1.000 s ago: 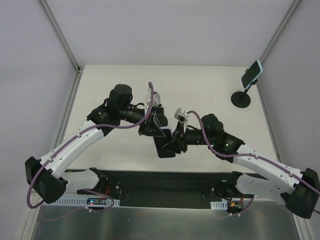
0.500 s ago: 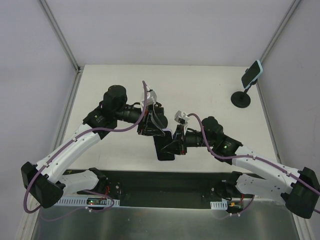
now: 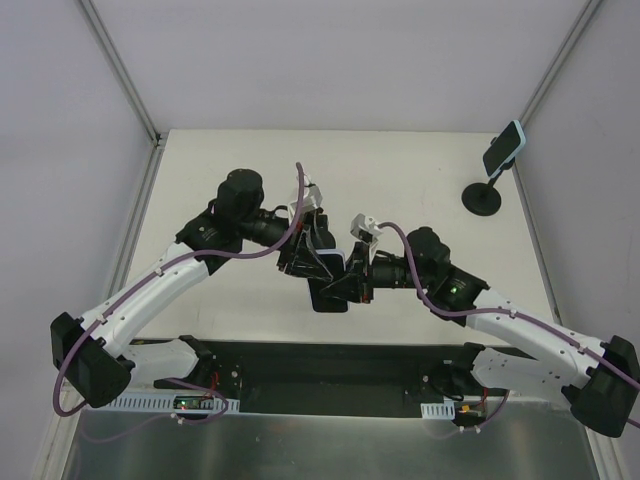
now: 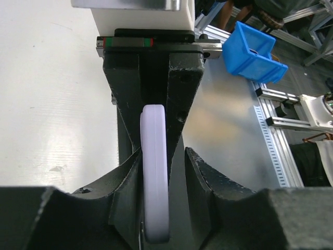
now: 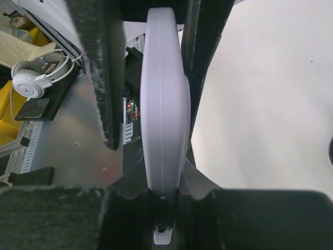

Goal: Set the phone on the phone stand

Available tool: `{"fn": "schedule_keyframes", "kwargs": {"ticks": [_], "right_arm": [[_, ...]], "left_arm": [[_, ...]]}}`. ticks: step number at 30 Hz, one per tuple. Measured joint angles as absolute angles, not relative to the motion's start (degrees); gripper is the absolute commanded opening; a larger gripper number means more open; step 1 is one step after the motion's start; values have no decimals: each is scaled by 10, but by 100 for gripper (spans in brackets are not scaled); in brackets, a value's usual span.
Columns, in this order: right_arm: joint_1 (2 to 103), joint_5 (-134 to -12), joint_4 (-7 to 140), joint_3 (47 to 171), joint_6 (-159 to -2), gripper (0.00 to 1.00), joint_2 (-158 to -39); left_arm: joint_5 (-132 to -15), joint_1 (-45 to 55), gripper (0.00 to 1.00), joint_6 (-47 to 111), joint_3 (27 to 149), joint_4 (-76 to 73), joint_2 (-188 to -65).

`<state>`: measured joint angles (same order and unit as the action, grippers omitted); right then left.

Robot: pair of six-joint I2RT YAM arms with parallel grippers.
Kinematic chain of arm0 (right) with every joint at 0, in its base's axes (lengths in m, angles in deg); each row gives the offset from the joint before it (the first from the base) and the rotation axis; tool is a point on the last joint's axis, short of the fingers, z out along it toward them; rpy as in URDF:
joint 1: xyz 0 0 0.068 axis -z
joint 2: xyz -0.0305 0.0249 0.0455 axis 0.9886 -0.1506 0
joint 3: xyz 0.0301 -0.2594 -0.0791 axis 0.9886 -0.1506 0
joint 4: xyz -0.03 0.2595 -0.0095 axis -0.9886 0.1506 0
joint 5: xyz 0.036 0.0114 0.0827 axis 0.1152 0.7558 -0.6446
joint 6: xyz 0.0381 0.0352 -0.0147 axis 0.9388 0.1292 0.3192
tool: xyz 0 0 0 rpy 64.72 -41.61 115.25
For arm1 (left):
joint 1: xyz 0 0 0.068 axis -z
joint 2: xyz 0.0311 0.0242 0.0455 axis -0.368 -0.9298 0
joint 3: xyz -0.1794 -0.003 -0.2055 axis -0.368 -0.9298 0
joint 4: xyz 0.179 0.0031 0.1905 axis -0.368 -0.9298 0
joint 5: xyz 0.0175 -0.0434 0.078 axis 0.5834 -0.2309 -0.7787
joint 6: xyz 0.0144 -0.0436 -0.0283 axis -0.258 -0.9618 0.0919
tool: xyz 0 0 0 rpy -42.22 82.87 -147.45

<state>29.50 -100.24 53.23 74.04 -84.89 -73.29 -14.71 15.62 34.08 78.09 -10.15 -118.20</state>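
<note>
overhead looks down; both wrist cameras closely share the phone (image 4: pixel 155 172).

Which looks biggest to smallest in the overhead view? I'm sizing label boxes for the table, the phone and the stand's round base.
1. table, by far the largest.
2 and 3. phone and stand's round base: these look alike. The phone is partly hidden by the left gripper and right gripper, so I won't rank them.

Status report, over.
Both tools, left and right, shut on the phone mid-table. Stand far right already carries another phone.
</note>
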Motion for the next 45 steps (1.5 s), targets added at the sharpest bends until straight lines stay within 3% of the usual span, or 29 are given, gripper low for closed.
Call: {"fn": "schedule_keyframes", "kwargs": {"ticks": [4, 5, 6, 7, 8, 10, 11, 12, 22, 25, 27, 28, 34, 45], "right_arm": [[292, -1008, 532, 743, -852, 1, -733], [291, -1009, 536, 747, -853, 1, -734], [291, -1009, 542, 751, -852, 1, -735], [291, -1008, 549, 755, -855, 9, -737], [291, -1006, 559, 763, -861, 42, -741], [290, -1001, 571, 772, -870, 68, -744], [289, -995, 576, 776, -872, 92, -745], [287, -983, 585, 781, -874, 99, -745], [306, -678, 711, 789, -822, 98, -745], [318, -616, 751, 824, -804, 84, -787], [322, -593, 770, 863, -798, 80, -826], [323, -587, 778, 884, -794, 70, -845], [324, -584, 794, 1006, -791, 47, -944], [290, -517, 879, 1125, -808, 45, -1067]], "left_arm": [[-149, 158, 10, 342, 781, -100, -1182], [-150, 158, 0, 345, 781, -101, -1182], [-155, 158, 0, 349, 781, -100, -1181], [-161, 158, 0, 349, 781, -102, -1179], [-169, 158, 0, 353, 781, -102, -1176], [-192, 158, 0, 353, 779, -103, -1165], [-212, 159, 0, 356, 777, -103, -1158], [-245, 160, 0, 361, 771, -103, -1145], [-672, 124, 0, 400, 693, -117, -938], [-754, 125, 0, 402, 678, -115, -899], [-792, 125, 0, 405, 673, -115, -886], [-810, 125, 0, 408, 670, -114, -883], [-853, 125, 0, 415, 665, -114, -894], [-846, 125, 0, 416, 664, -115, -917]]}}
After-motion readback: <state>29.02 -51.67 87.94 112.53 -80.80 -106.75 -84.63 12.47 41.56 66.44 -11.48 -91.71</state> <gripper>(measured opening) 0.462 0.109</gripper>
